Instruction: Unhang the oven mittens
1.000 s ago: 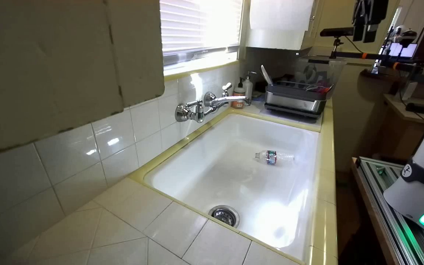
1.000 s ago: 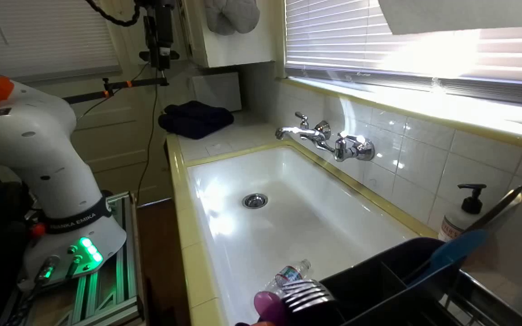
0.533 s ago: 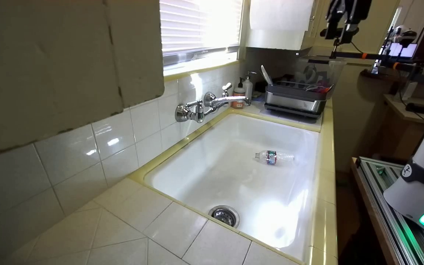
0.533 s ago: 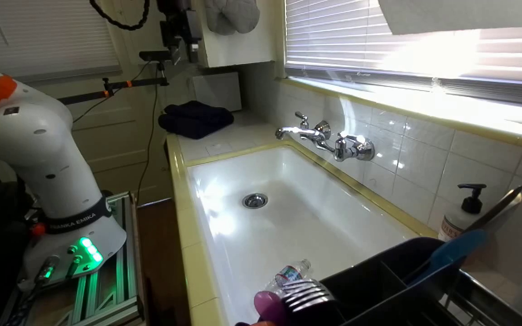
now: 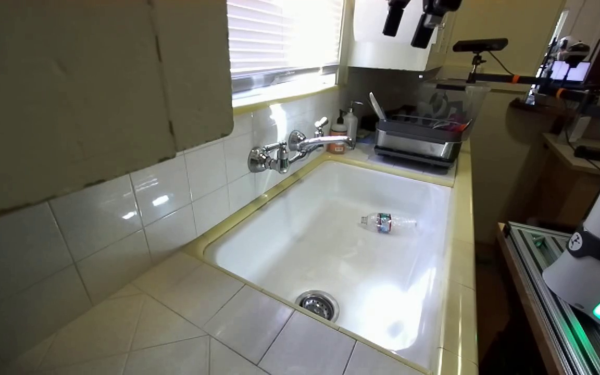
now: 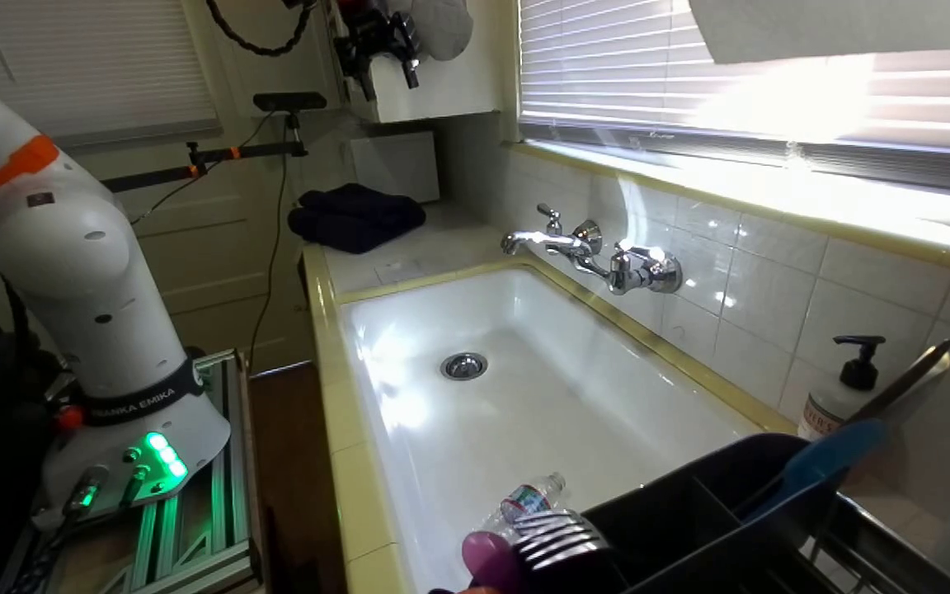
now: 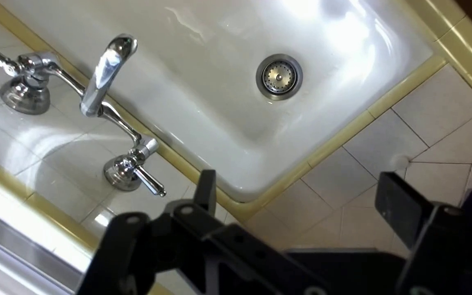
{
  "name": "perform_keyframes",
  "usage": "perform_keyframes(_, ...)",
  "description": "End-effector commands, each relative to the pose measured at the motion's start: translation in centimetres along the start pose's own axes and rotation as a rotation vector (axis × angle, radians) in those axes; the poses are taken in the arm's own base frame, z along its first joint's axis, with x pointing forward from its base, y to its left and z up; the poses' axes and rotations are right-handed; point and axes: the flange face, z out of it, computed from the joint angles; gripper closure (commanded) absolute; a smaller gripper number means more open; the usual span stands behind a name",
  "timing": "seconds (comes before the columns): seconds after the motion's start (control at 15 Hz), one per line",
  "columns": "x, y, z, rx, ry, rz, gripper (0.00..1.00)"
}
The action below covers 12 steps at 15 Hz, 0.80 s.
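Spread pincer [image 6: 391,87], grasping nothing. The oven mitten [image 6: 445,31] hangs against the cabinet [image 6: 450,91], part-hidden by the pincer in an exterior view, its top out of frame. Should straddle the soft fabric, clamp firmly, lift before pulling away.

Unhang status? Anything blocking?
Black two-fingered end effector: open, empty. Rounded pale-grey fabric mitt: hangs against white boxy cabinet, partly hidden by end effector. No obstruction visible; contact unclear.
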Motion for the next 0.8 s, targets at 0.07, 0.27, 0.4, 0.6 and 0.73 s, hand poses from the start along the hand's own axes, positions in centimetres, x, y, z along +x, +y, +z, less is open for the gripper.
perform_keyframes(0.07, 0.7, 0.3, 0.0, 0.002, -0.002, -0.011, 0.0)
perform_keyframes(0.27, 0.8, 0.3, -0.1, 0.002, 0.0, -0.014, 0.0)
perform_keyframes(0.4, 1.8, 1.0, -0.9, 0.015, 0.052, 0.045, 0.0)
perform_keyframes(0.6, 2.8, 2.4, -3.1, 0.035, 0.166, 0.117, 0.0)
perform_keyframes(0.73, 3.4, 3.1, -4.2, 0.075, 0.218, 0.164, 0.0)
